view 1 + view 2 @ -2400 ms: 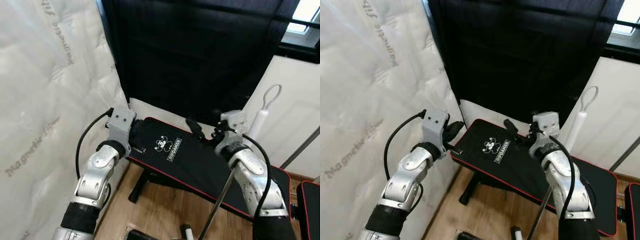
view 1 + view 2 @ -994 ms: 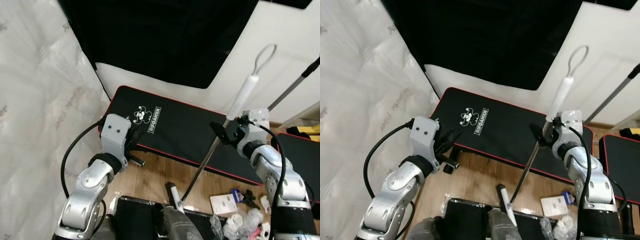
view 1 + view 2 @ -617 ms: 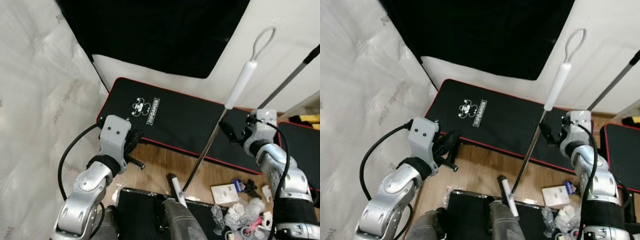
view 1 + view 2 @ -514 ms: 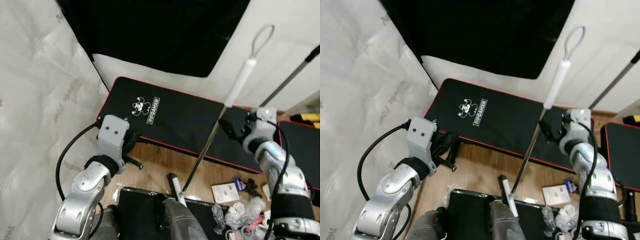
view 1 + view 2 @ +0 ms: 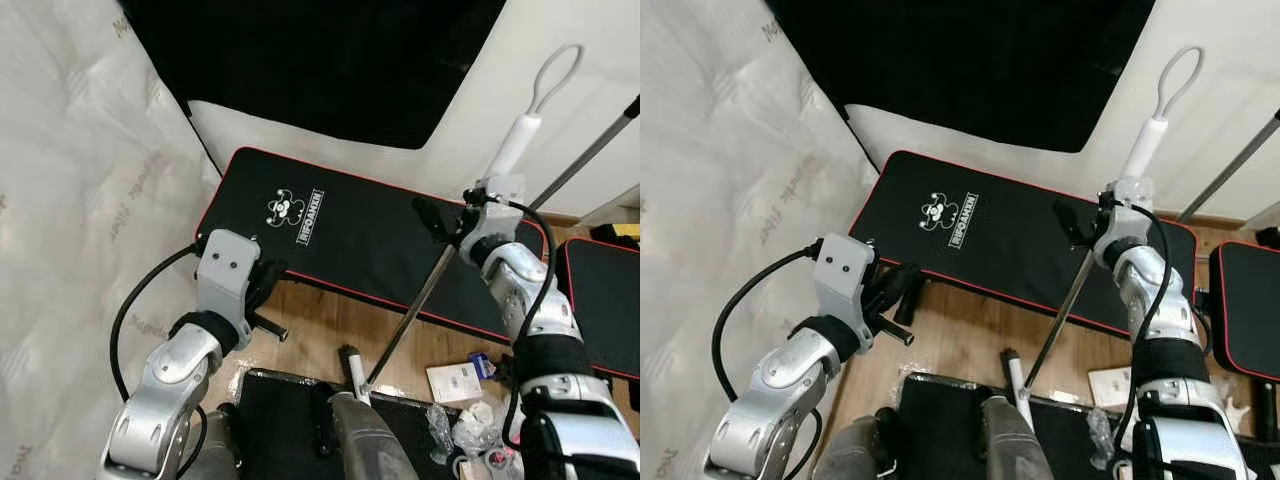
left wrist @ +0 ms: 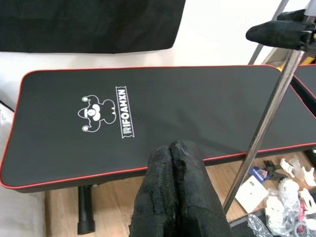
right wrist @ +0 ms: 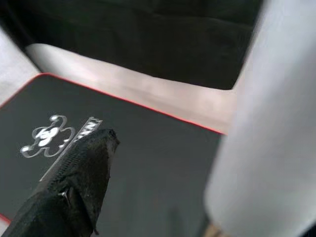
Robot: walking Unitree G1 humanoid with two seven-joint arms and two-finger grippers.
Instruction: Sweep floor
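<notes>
Open at the broom (image 5: 437, 274) pole, your right gripper (image 5: 452, 222) is over the black bench (image 5: 340, 235); broom slants to the floor. Left gripper (image 6: 172, 155) fingers pressed together near the bench edge.

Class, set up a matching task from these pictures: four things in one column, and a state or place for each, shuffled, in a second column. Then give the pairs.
1. left tool
2. right tool
3. workout bench
4. litter pile

A. black pad with red edging
B. fingers pressed together, holding nothing
C. on the wooden floor beside the robot's right arm
D. open at the broom pole

Pairs: 1-B, 2-D, 3-A, 4-C
</notes>
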